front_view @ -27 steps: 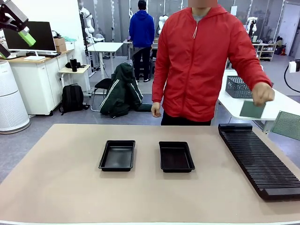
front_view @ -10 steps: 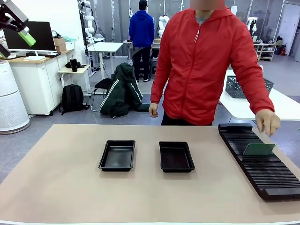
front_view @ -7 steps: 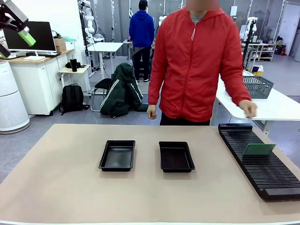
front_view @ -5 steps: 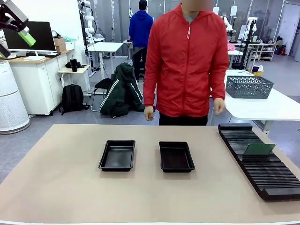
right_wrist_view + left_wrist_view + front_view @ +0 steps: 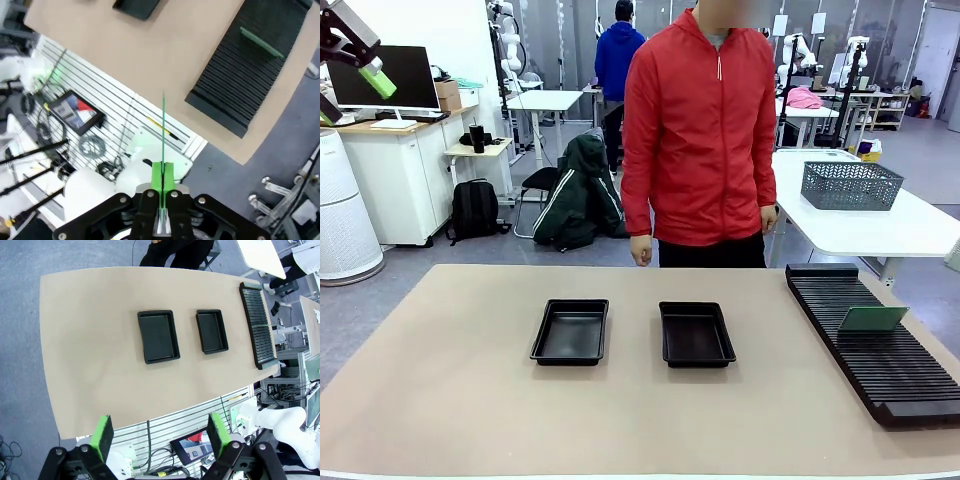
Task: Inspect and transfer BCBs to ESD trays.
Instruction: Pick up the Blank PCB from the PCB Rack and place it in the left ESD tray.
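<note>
Right hand (image 5: 163,174): one BCB (image 5: 163,125); two trays (image 5: 568,360)

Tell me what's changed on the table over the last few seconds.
The person stood a BCB in the slotted rack, let go of it, and stepped toward the robot's left; that hand now hangs at the person's side. Both ESD trays stayed empty and in place. The left gripper stayed raised and open.
</note>
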`<state>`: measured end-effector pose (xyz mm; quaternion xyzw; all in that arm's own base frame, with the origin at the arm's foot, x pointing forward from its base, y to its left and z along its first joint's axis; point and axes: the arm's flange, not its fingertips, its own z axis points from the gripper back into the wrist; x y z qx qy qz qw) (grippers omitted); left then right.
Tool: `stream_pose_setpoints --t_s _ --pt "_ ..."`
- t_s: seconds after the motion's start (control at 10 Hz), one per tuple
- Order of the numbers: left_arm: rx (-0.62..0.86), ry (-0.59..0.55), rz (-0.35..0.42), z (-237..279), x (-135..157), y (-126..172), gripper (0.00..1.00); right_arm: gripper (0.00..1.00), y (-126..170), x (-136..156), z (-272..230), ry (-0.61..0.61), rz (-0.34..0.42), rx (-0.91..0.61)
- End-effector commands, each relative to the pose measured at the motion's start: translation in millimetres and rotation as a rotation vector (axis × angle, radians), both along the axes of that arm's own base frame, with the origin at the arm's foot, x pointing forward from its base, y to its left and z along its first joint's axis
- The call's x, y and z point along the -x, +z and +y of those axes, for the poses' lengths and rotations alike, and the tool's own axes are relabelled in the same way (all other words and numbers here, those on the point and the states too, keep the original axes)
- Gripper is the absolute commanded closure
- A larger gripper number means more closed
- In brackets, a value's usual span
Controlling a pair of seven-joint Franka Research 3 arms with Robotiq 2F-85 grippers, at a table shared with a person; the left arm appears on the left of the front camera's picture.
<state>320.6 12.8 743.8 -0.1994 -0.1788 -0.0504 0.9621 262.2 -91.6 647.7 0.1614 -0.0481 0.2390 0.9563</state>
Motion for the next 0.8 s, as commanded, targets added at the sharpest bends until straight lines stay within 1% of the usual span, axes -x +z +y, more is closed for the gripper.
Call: stream_pose_setpoints --t_s 0.0,0.2,0.4,0.5,0.7 --pt "-0.007 0.002 0.006 1 0 -1 0.0 0.98 17 -24 16 -0.171 0.027 -0.06" --pt "-0.007 0.002 0.006 1 0 -1 0.0 0.98 26 -38 32 -0.236 0.058 -0.102" --pt "-0.007 0.002 0.006 1 0 -1 0.0 0.98 32 -59 54 -0.286 0.087 -0.18" --pt "-0.007 0.002 0.006 1 0 -1 0.0 0.98 31 -70 67 -0.31 0.108 -0.21" --pt "-0.007 0.002 0.006 1 0 -1 0.0 0.98 26 -88 94 -0.317 0.11 -0.276"
